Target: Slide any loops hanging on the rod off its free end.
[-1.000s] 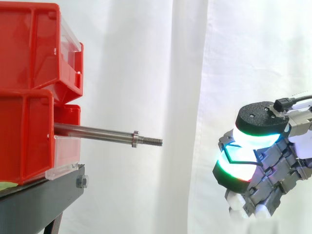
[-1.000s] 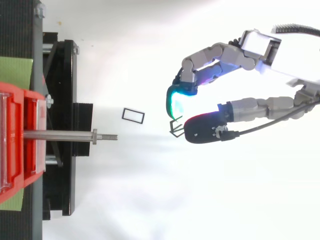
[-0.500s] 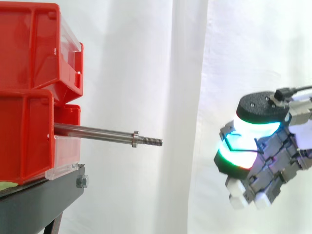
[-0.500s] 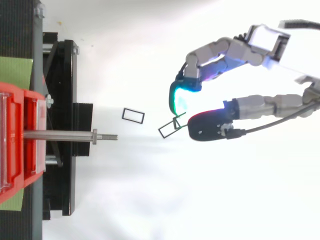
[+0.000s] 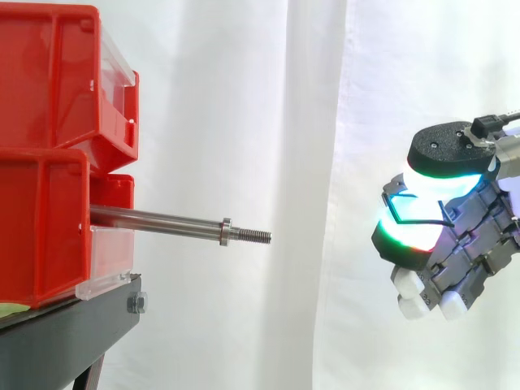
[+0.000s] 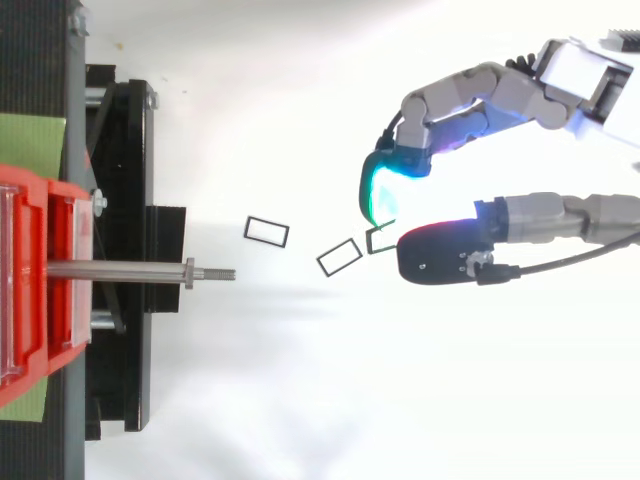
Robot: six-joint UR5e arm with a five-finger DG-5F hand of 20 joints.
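The steel rod (image 5: 162, 221) sticks out to the right from the red bins (image 5: 49, 154), and nothing hangs on it as far as its threaded free end (image 5: 256, 236). Far to the right of that end, at about rod height, my hand (image 5: 463, 244) pinches a small black wire loop (image 6: 380, 240) between a cyan-glowing fingertip (image 6: 378, 192) and the red-glowing thumb pad (image 6: 430, 252). Two more black rectangular loops lie flat on the white floor: one (image 6: 266, 231) just past the rod's tip, the other (image 6: 339, 257) beside my fingertips.
The red bins are stacked on a black stand (image 5: 65, 333) at the left. A white curtain (image 5: 309, 122) hangs behind. The space between the rod's tip and my hand is white floor (image 6: 300, 380) with two loops lying on it.
My hand has drawn back to the right and risen a little. One loop dropped out of it onto the floor about half a second ago and lies still; another stays pinched.
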